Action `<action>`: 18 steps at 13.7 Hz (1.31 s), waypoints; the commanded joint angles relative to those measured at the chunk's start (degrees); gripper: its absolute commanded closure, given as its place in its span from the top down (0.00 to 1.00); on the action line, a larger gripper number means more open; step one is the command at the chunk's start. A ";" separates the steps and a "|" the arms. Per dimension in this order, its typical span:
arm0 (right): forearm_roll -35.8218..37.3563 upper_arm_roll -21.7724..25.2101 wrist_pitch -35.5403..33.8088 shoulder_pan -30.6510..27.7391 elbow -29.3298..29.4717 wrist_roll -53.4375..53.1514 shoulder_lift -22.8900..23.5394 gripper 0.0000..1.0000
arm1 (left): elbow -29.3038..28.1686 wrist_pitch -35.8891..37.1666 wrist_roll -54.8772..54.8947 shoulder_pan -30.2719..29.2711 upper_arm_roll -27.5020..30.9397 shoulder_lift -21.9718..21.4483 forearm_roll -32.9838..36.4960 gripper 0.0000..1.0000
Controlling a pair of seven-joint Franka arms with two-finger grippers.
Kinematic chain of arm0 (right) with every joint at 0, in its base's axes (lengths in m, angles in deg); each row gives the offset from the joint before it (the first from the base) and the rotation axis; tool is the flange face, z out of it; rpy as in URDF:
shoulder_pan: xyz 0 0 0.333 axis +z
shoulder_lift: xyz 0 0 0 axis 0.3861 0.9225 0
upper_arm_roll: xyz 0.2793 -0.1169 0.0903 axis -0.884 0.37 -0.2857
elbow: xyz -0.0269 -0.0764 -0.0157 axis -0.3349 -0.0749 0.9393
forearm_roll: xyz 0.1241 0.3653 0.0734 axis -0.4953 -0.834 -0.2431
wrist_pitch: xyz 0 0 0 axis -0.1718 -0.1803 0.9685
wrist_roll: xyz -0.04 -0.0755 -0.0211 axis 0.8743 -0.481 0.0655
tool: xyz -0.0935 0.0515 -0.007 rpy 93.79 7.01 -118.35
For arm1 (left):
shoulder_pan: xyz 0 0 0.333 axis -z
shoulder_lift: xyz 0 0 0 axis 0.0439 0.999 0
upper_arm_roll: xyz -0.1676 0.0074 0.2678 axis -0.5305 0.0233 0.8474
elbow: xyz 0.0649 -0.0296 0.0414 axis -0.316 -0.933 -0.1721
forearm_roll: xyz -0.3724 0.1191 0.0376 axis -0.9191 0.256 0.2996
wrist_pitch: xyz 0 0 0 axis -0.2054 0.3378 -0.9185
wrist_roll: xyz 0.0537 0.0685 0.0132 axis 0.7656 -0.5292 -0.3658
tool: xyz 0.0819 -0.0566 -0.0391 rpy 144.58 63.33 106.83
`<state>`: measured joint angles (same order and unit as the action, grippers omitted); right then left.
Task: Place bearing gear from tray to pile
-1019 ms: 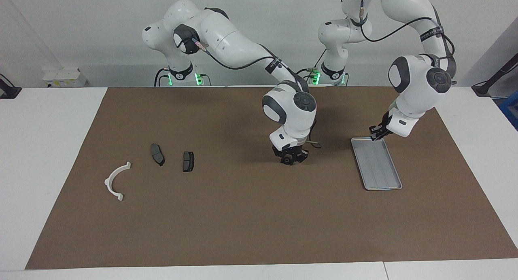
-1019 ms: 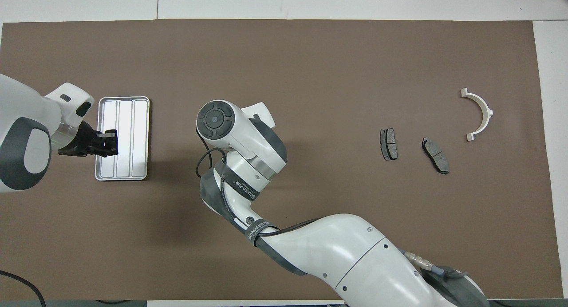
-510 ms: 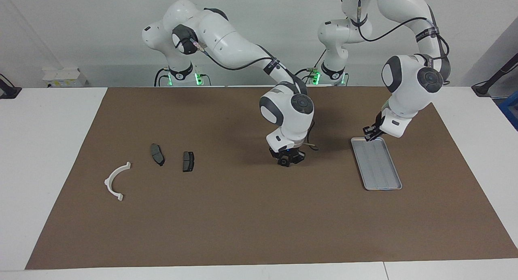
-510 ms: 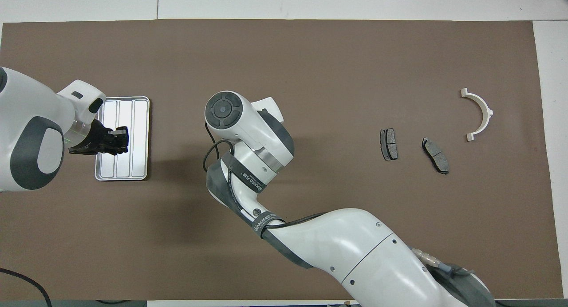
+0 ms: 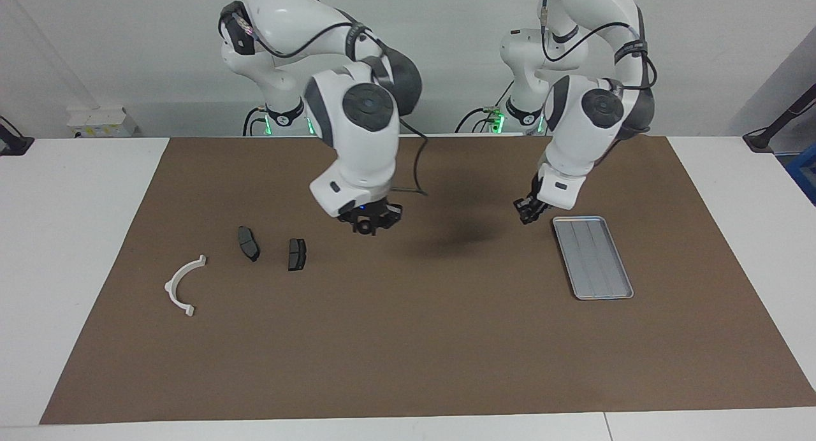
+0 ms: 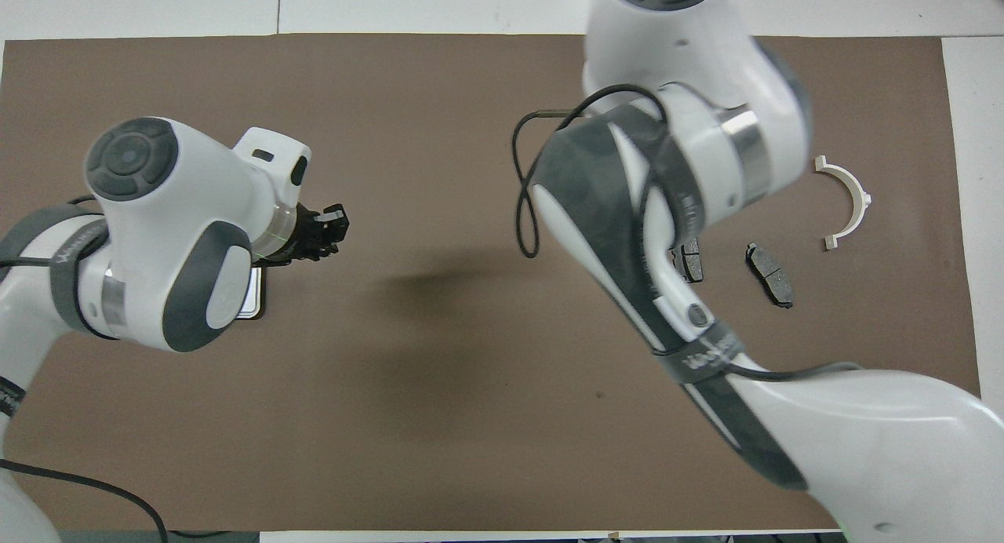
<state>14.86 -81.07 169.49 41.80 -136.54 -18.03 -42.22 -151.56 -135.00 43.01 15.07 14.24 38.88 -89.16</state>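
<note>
The silver-grey tray (image 5: 593,257) lies empty toward the left arm's end of the mat; in the overhead view only a sliver of it (image 6: 256,298) shows under the left arm. The pile is a white arc (image 5: 183,285) (image 6: 845,202) and two dark pads (image 5: 248,243) (image 5: 296,253) (image 6: 770,275). My right gripper (image 5: 368,224) hangs over the mat beside the pad nearest the tray, shut on a small dark round bearing gear (image 5: 364,228); its own arm hides it in the overhead view. My left gripper (image 5: 528,210) (image 6: 329,227) is raised over the mat beside the tray's robot-side corner.
A brown mat (image 5: 408,339) covers most of the white table (image 5: 76,237). The right arm's cable (image 6: 524,182) loops out over the mat's middle. The right arm's forearm covers part of one pad (image 6: 692,262) in the overhead view.
My right gripper has risen and carried the bearing gear from the mat's middle toward the pile. My left gripper has lifted off the tray's robot-side end and moved toward the middle.
</note>
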 commanded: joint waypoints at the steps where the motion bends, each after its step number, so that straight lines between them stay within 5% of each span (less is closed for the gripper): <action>1: -0.60 -0.65 -0.06 -8.52 -1.76 18.10 -1.04 0.00 | 8.21 -1.99 -11.60 8.84 1.15 9.59 -0.39 0.00; 5: 0.53 -0.65 11.16 -17.50 -9.03 33.36 -1.04 0.00 | 8.76 -10.07 -18.67 14.58 1.33 16.92 1.64 0.00; 10: 2.99 -0.56 34.71 -20.58 -27.84 33.72 -1.48 0.00 | 5.00 -14.38 -19.74 14.84 1.33 17.02 1.81 0.00; 15: 3.35 -0.56 43.52 -21.55 -28.65 33.72 3.70 0.00 | 3.58 -15.98 -19.74 14.67 1.42 16.84 1.81 0.00; 16: 3.27 -0.64 44.50 -21.47 -28.66 33.37 4.40 0.00 | 3.32 -16.15 -19.74 14.58 1.42 16.75 1.81 0.08; 17: 3.09 -0.65 45.03 -21.38 -28.74 33.02 4.85 0.00 | 3.05 -16.93 -19.74 14.32 1.42 16.75 1.81 0.35; 18: 3.00 -0.65 45.56 -21.29 -28.83 32.93 5.11 0.00 | 2.88 -16.94 -19.74 14.32 1.42 16.66 1.81 0.81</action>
<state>17.44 -81.02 213.33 21.05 -164.61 15.02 -37.29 -146.75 -150.26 24.42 29.37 15.39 56.60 -88.44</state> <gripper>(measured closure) 0.643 0.665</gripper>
